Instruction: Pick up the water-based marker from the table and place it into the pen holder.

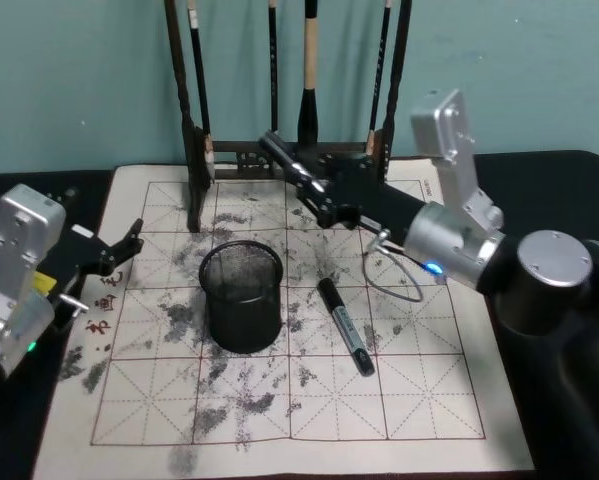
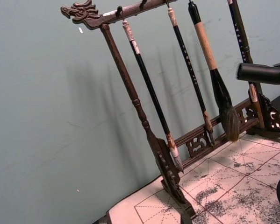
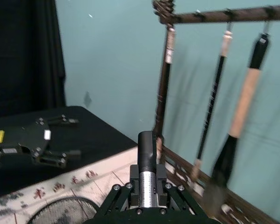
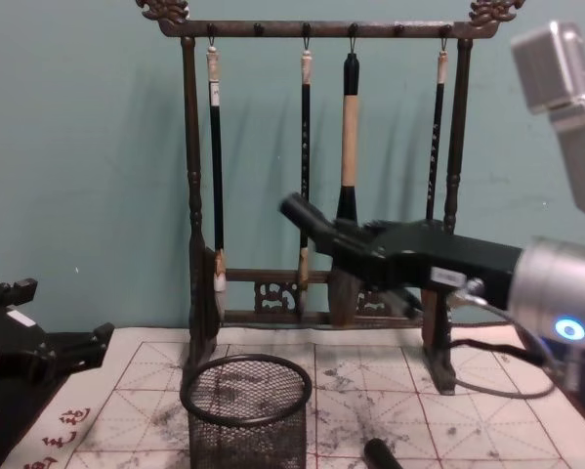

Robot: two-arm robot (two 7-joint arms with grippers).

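Surface: a black desk (image 1: 49,185) carries a white practice mat (image 1: 419,400) with a red grid, red characters along its left edge and heavy grey ink stains. A plain teal wall (image 1: 79,80) stands behind the desk.

Rear edge: a dark wooden brush rack (image 4: 189,195) stands on the mat, with four brushes (image 4: 350,107) hanging from its top bar.

Centre of mat: the pen holder (image 1: 241,295) stands upright.

Right gripper (image 1: 319,200): clenched on the water-based marker (image 1: 287,163), which is held in the air in front of the rack, behind and above the pen holder, tip angled toward the rear left.

A second marker (image 1: 344,325) lies flat on the mat just right of the pen holder.

Left gripper (image 1: 104,275): released, jaws spread, at the mat's left edge.
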